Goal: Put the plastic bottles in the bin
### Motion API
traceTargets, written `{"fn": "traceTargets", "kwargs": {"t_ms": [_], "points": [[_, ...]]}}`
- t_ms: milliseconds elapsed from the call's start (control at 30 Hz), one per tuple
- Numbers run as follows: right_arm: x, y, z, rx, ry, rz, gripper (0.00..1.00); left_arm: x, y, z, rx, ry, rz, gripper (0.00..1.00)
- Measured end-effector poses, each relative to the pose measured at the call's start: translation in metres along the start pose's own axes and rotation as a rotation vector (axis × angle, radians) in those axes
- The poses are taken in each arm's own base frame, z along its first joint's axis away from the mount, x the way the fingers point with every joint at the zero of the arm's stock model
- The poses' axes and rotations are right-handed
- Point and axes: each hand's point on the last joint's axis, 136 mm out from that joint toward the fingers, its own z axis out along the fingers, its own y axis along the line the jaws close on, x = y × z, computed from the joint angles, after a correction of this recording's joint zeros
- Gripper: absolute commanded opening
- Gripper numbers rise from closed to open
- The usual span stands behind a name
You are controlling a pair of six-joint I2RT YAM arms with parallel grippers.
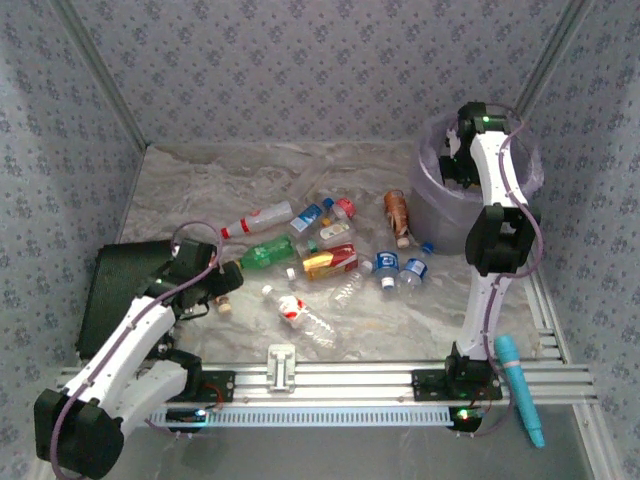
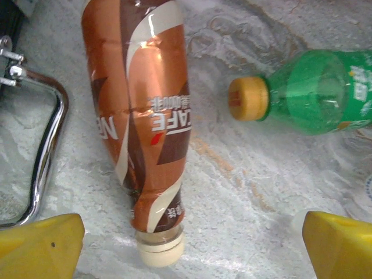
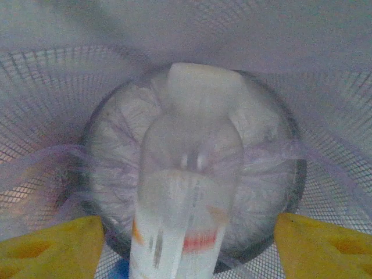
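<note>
Several plastic bottles lie scattered mid-table: a green one [image 1: 268, 253], a white one with a red cap [image 1: 255, 220], a red-and-gold one [image 1: 330, 262], two blue-labelled ones [image 1: 388, 268]. My left gripper [image 1: 218, 290] [image 2: 192, 244] stands open over an orange-brown bottle [image 2: 145, 116] lying flat, its cream cap [image 2: 160, 250] between the spread fingers. The green bottle [image 2: 314, 93] lies beside it. My right gripper [image 1: 455, 160] [image 3: 189, 244] hangs open over the bin [image 1: 430, 190] [image 3: 46, 116]. A blurred clear bottle [image 3: 189, 174] with a white cap sits between its fingers, untouched by either.
A black mat [image 1: 115, 290] lies at the left edge under the left arm. A chrome handle [image 2: 49, 145] sits just left of the brown bottle. A teal pen-like tool [image 1: 520, 390] lies on the front rail [image 1: 350, 380] at the right.
</note>
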Motion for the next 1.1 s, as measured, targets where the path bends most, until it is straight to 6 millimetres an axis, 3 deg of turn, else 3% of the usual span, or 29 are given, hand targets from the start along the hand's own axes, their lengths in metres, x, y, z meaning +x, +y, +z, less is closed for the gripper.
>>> {"fn": "traceTargets", "kwargs": {"t_ms": [233, 333, 433, 600, 700, 800, 900, 1000, 1100], "points": [[-0.001, 0.0, -0.005, -0.001, -0.011, 0.002, 0.88, 0.006, 0.009, 0.006, -0.024, 0.014, -0.014, 0.98], [-0.002, -0.001, -0.024, -0.014, -0.05, 0.01, 0.9, 0.008, 0.012, 0.01, -0.031, 0.023, -0.02, 0.98], [-0.005, -0.004, -0.066, -0.033, -0.142, 0.038, 0.91, 0.011, 0.013, 0.016, -0.034, 0.037, -0.03, 0.98], [0.001, -0.012, -0.161, -0.044, -0.357, 0.09, 0.91, 0.016, 0.014, 0.03, -0.045, 0.055, -0.037, 0.96], [0.007, -0.009, -0.207, -0.059, -0.472, 0.1, 0.91, 0.014, 0.013, 0.036, -0.043, 0.049, -0.043, 0.93], [0.014, 0.001, -0.238, -0.11, -0.561, 0.099, 0.91, 0.014, 0.012, 0.045, -0.043, 0.046, -0.048, 0.9], [0.023, 0.014, -0.255, -0.178, -0.612, 0.096, 0.91, 0.016, 0.013, 0.054, -0.052, 0.058, -0.056, 0.89], [0.033, 0.032, -0.267, -0.258, -0.637, 0.104, 0.93, 0.021, 0.014, 0.063, -0.06, 0.073, -0.063, 0.87], [0.05, 0.06, -0.272, -0.324, -0.636, 0.08, 0.94, 0.025, 0.016, 0.068, -0.067, 0.09, -0.071, 0.78]]}}
